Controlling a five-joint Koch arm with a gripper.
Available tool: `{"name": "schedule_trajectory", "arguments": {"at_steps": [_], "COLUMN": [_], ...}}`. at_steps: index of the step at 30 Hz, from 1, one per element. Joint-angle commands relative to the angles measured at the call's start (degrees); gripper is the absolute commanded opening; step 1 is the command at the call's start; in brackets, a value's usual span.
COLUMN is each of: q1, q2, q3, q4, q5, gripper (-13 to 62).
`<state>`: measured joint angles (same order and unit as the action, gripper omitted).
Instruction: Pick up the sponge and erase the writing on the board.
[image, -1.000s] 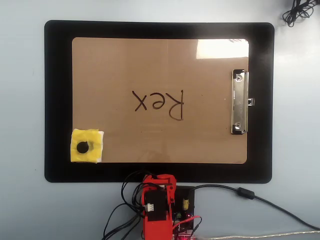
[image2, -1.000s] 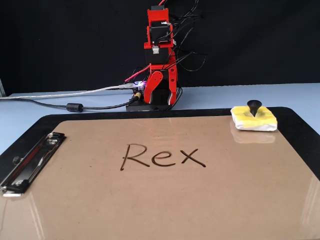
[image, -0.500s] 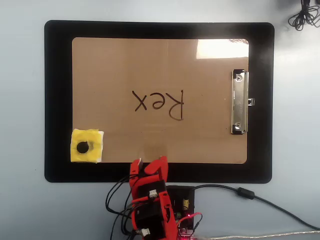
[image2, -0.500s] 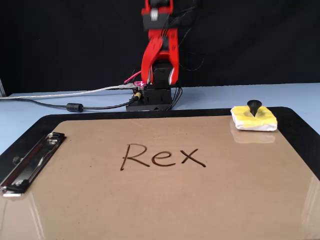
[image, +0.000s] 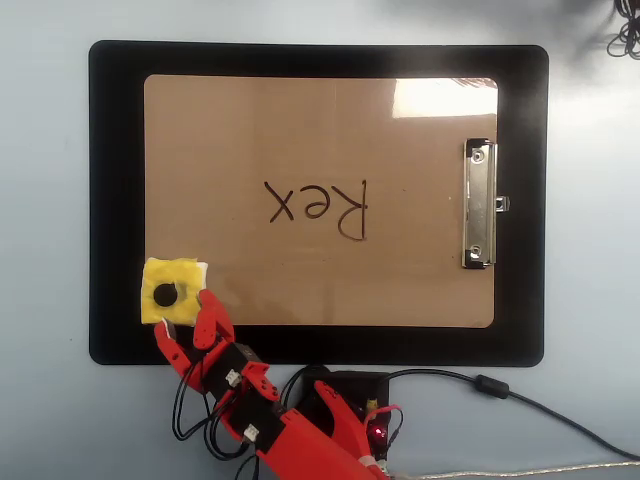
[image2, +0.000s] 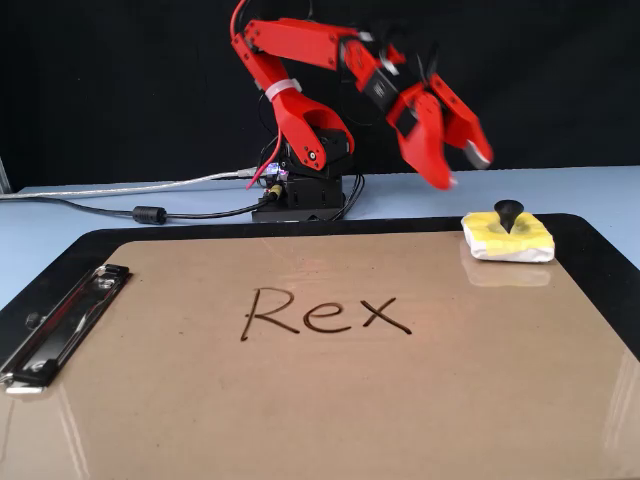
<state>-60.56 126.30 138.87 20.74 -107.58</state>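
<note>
Sponge (image: 174, 291) on brown board (image: 250, 130)

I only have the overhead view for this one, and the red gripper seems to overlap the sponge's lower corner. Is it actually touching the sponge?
Observer: No. In the fixed view the gripper hangs in the air, above the sponge and to its left, with clear space between them.
Operator: Which way is it aimed?
Observer: In that view its open jaws slant down and to the right, toward the sponge.
Operator: The black spot on the sponge, is it flat or raised?
Observer: Raised. The knob stands up from the sponge's top as a small cone.
</note>
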Motion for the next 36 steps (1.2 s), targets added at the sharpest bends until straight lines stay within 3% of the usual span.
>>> {"name": "schedule_trajectory", "arguments": {"at_steps": [1, 10, 22, 27, 32, 36], "q1": [-1.3, -2.1, -2.4, -2.4, -2.4, -2.5], "q2": [-2.8, -21.8, -25.9, -29.7, -32.1, -31.7], "q3": [0.4, -1.0, -1.8, -5.5, -6.9, -6.7], "q4": [-14.5, -27.2, -27.6, -27.7, -27.7, -27.8], "q5": [2.0, 5.1, 6.7, 7.0, 7.1, 7.1], "gripper": [32.2, 32.3, 31.7, 26.7, 15.4, 15.6]}}
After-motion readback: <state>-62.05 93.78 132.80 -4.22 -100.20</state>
